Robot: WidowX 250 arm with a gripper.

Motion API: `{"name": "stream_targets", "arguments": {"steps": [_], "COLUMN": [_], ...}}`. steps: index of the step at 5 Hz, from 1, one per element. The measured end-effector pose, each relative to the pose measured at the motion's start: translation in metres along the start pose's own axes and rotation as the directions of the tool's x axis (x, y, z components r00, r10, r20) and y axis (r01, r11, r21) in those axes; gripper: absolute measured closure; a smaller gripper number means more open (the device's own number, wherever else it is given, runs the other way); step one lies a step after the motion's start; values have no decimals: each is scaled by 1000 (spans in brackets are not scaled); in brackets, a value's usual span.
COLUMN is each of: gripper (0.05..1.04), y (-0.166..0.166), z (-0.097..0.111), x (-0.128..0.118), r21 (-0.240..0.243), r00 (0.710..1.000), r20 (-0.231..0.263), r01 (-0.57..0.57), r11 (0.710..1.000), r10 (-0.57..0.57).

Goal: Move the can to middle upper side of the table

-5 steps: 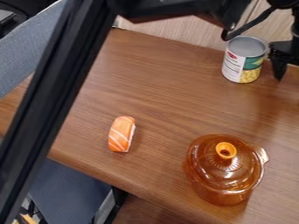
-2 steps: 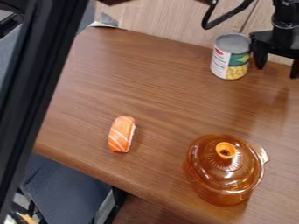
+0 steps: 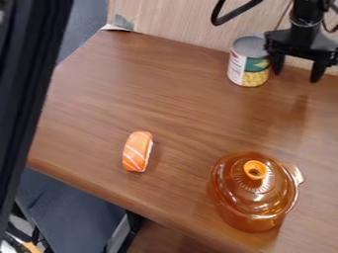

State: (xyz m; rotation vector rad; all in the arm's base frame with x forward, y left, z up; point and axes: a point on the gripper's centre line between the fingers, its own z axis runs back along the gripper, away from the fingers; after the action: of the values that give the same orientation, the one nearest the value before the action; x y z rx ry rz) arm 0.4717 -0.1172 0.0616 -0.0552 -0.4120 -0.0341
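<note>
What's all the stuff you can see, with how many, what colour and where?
can: 1, silver top, white, green and yellow label, far side of table, beside gripper
sushi toy: 1, orange with white stripes, mid-table
pot with lid: 1, see-through amber, near side of table, right
table: 1, brown wood, middle
wall panelling: light wood, behind table
blue-grey patches: 2, past table's upper-left and lower-left edges
cable: 1, black, top
robot arm: 1, black, left edge
gripper: 1, black, upper right, open

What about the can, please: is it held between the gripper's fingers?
No, the can stands on the table beside the open gripper, outside its fingers.
</note>
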Motion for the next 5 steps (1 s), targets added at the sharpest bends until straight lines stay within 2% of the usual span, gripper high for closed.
{"name": "stream_targets", "arguments": {"steps": [2,3,5], "gripper": [83,83,83], "y": [36,51,82], "z": [15,12,20], "x": [5,1,2], "r21": [60,90,152], "r00": [996,993,985], "r20": [43,36,64], "r01": [-85,-112,-166], "r11": [995,990,974], "r10": [82,109,158]}}
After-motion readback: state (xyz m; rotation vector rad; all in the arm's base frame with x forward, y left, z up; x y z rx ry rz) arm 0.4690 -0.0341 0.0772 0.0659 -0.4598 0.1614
